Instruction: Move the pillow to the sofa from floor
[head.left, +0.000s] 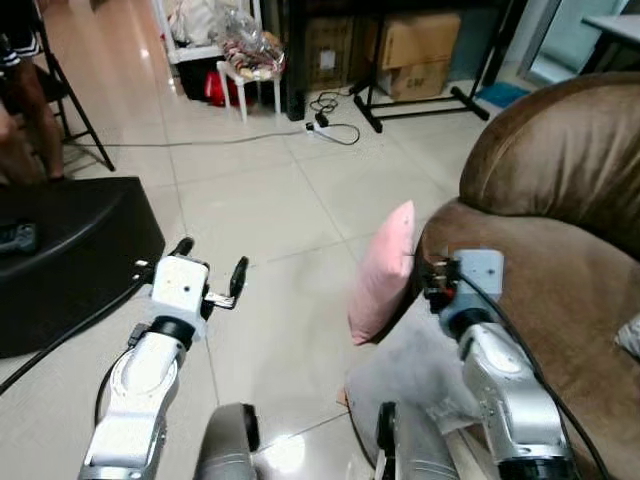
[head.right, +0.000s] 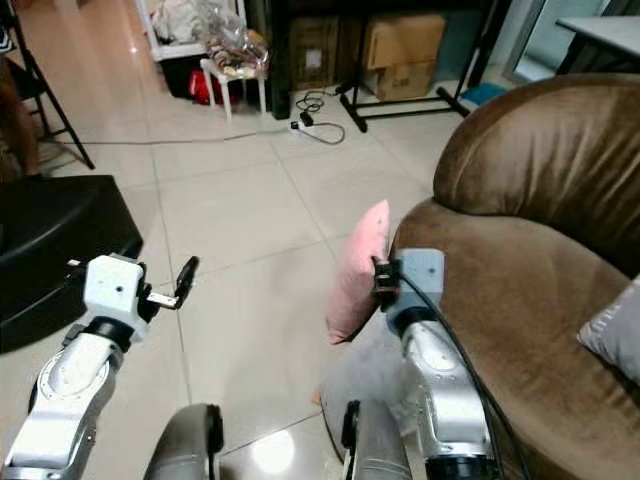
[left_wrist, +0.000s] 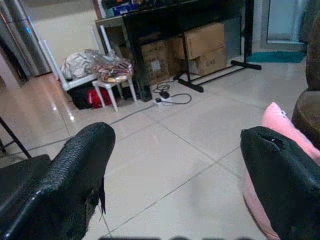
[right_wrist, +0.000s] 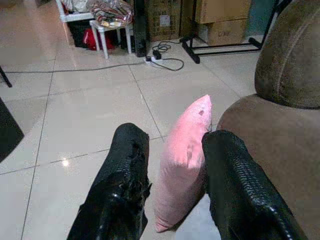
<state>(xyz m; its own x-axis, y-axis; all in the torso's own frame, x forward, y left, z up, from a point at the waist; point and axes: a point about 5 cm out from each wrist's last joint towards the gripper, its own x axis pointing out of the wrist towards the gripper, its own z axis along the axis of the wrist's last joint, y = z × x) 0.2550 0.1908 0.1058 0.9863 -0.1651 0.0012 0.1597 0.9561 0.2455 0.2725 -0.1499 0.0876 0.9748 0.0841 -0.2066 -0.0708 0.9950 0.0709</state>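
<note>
While soft pink pillow (right_wrist: 182, 165) leans upright vs brown sofa (head.left: 560, 260) | right tool (right_wrist: 172, 175) short of it, unclosed | left tool (left_wrist: 175, 185) wide.

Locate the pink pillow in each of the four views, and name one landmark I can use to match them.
Left eye view: pink pillow at centre, on edge against the brown sofa.
Right eye view: pillow at centre, same lean.
Left wrist view: pillow behind one black finger.
Right wrist view: pillow between the two fingers.
Shared landmark: the white stool by the cardboard boxes.
</note>
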